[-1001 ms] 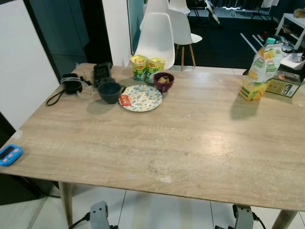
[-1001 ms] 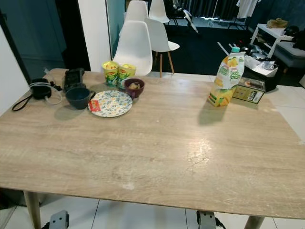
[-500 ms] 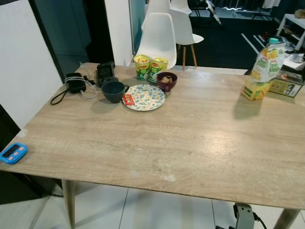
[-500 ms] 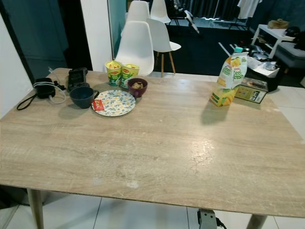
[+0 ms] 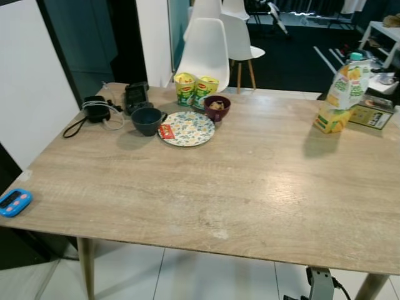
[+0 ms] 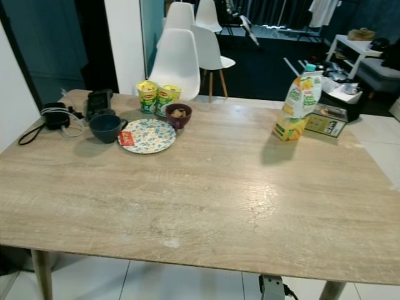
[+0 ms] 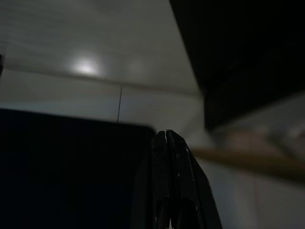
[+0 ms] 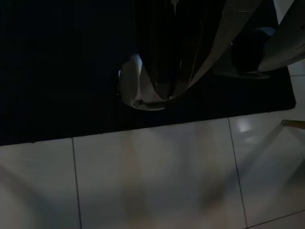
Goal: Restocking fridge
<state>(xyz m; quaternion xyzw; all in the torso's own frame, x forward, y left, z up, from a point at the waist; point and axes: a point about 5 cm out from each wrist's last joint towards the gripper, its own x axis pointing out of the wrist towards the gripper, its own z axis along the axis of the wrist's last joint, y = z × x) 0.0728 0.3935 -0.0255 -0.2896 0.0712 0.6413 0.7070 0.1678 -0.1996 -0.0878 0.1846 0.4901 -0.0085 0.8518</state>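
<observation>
A: What stands before the robot?

B: A long wooden table (image 5: 250, 187). At about 1 o'clock on it, near the far right edge, stands the juice carton (image 5: 343, 94), upright, with its cap on. I judge this is the thing to bring to the fridge. Just beside it, further to the right, lies a flat dark box (image 5: 371, 115).

A: And at the other end?

B: Around 11 o'clock there is a group: a flowered plate (image 5: 186, 129) with a small red packet on its rim, a dark blue cup (image 5: 147, 120) touching the plate's left side, a purple bowl (image 5: 217, 107), and two green-yellow cups (image 5: 194, 89) behind. A blue timer (image 5: 14, 202) lies at the near left corner, at 9 o'clock.

A: The grippers?

B: The left gripper (image 7: 165, 135) hangs low under the table with its fingers pressed together, holding nothing. The right arm (image 5: 320, 284) hangs idle below the near edge; about its fingers I cannot tell.

A: How to do the step well?

B: I think the robot should walk around to the right end, because the carton is well apart from the near edge. Then take it low on the body, so it does not tip.

A: Is there room?

B: The middle of the table is bare. White chairs (image 5: 205, 53) stand at 12 o'clock, so the far side looks tighter. The tiled floor at the right end seems open.
</observation>
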